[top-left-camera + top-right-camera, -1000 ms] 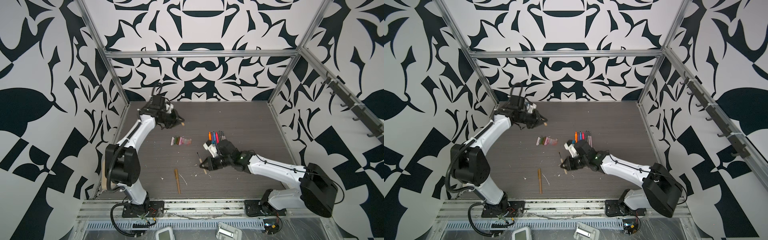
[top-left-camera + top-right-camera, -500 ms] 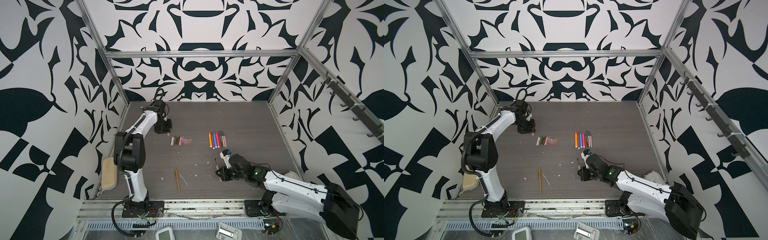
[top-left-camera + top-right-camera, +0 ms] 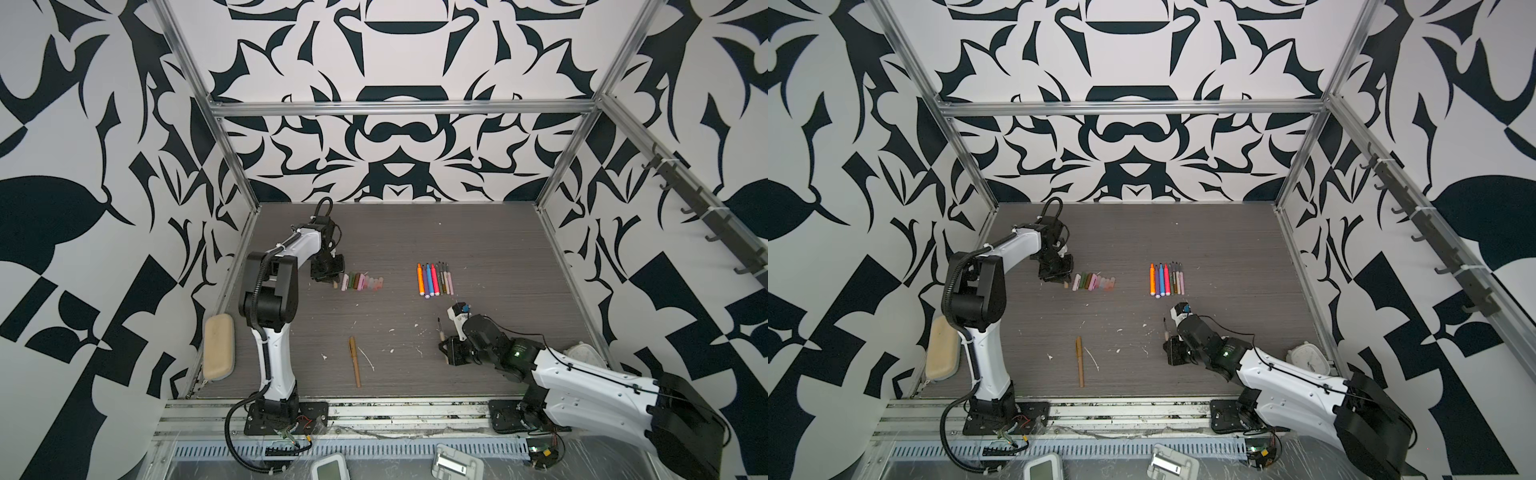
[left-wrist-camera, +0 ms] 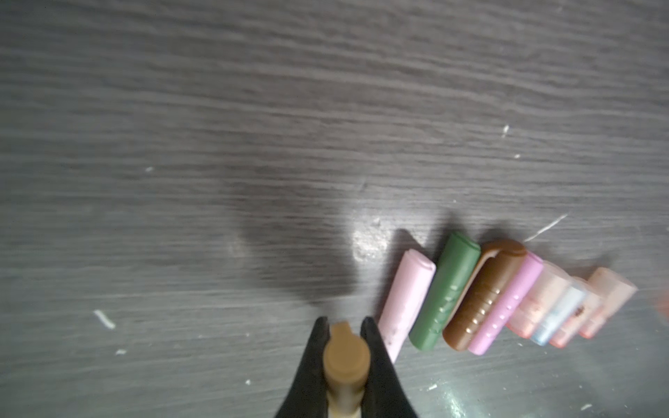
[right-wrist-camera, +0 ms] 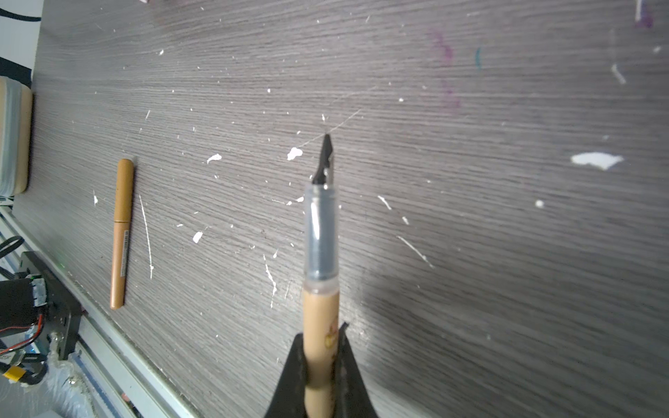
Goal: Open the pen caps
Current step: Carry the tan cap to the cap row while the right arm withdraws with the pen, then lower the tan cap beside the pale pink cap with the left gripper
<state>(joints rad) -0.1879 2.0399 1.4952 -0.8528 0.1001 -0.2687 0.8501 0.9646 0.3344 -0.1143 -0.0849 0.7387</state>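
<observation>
Nearest, a capped tan pen lies on the table, well apart from the right claw, off to its left. The right claw is clamped on the barrel of an uncapped tan pen, whose black nib points out past the claw tips. Beyond that claw lies a row of coloured pens. Far left, the left claw is clamped on a tan cap, just beside a row of loose caps.

Pen caps: eight in one row, plus one tan cap beside that row. Pens: about eight in a row, one capped pen, one uncapped tan pen.
</observation>
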